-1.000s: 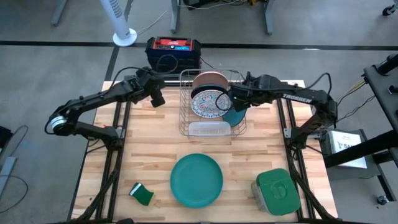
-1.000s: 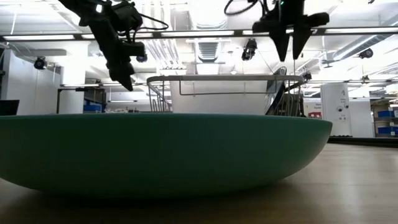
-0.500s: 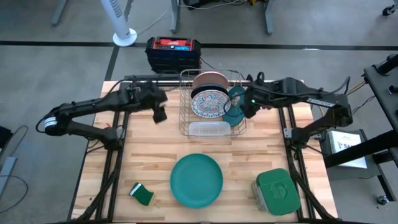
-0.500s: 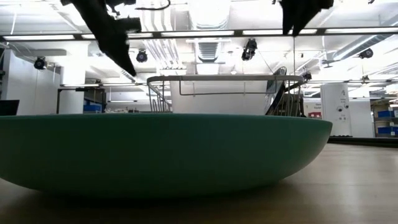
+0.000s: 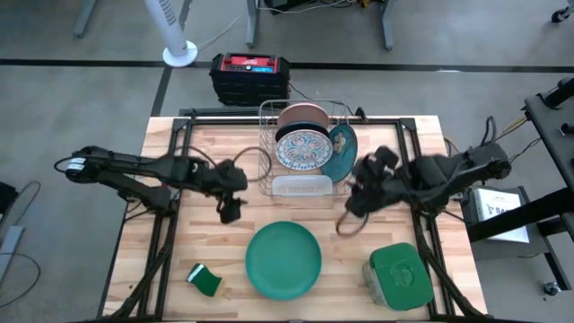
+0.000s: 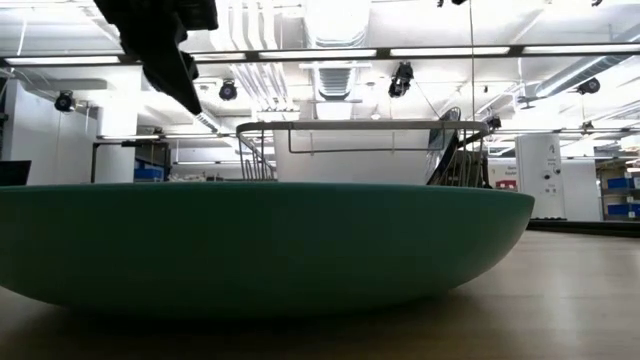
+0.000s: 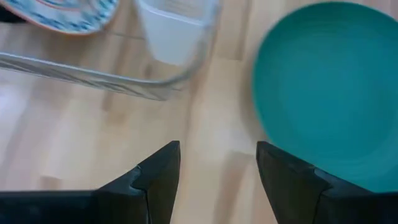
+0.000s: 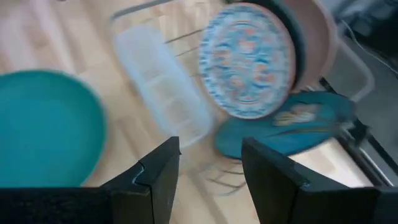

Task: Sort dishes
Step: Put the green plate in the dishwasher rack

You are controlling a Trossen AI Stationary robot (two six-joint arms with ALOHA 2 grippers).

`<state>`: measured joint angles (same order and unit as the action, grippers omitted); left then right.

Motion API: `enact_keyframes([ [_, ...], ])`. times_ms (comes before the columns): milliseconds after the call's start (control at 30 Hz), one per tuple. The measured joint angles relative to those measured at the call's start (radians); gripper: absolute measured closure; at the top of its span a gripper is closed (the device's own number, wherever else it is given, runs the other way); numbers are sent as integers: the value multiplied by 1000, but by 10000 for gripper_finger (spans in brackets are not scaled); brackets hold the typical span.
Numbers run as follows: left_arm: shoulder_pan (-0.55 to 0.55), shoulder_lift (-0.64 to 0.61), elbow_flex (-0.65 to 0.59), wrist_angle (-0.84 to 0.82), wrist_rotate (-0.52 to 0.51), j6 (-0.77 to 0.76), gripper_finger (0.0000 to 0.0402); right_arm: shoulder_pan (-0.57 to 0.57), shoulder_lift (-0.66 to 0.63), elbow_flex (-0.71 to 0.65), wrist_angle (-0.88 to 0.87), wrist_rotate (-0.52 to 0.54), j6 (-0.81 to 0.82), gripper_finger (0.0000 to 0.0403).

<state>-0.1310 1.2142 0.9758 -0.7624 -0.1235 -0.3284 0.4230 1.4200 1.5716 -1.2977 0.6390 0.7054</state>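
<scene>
1. I see the bright teal-green plate point(image 5: 283, 259) lying flat on the table point(image 5: 206, 152), near the middle of its front edge. In the low view this plate point(image 6: 260, 245) fills most of the width.
2. The wire dish rack point(image 5: 265, 184) stands at the middle of the table's back edge. Three plates stand on edge in it: the salmon-pink plate point(image 5: 303, 114) at the back, and the white plate with blue-red ornament point(image 5: 302, 149) in front of it.
3. The dark teal plate point(image 5: 342, 152) leans at the rack's right side, tilted, just beside the ornamented plate.
4. A pale plastic tray point(image 5: 300, 187) sits at the front of the rack.
5. My left gripper point(image 5: 230, 208) hangs over the table left of the rack and behind the left rim of the teal-green plate. From the left wrist view its fingers point(image 7: 158, 174) stand spread with bare wood between them, pinching nothing.
6. My right gripper point(image 5: 348, 220) hangs over the table right of the rack's front corner, behind the right rim of the teal-green plate. In the right wrist view its fingers point(image 8: 155, 174) stand apart, with nothing between them.
7. A square green-lidded container point(image 5: 399, 274) sits at the table's front right corner.
8. A small green sponge point(image 5: 205, 280) lies near the front left corner, apart from the teal-green plate.
</scene>
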Motion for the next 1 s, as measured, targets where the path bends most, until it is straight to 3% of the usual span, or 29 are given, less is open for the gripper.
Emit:
enact_keyframes([
  [167,-88,81,-33,92,-23,-79,201,103,23,-53,82,-33,-6,237],
  [433,-149,215,-43,116,-91,-298,201,162,9,-169,301,-197,-67,236],
  [800,-179,360,-43,118,-73,-512,201,164,8,-219,310,-221,-65,233],
  [1000,-200,375,-43,139,-68,-524,201,164,7,-219,308,-221,-72,226],
])
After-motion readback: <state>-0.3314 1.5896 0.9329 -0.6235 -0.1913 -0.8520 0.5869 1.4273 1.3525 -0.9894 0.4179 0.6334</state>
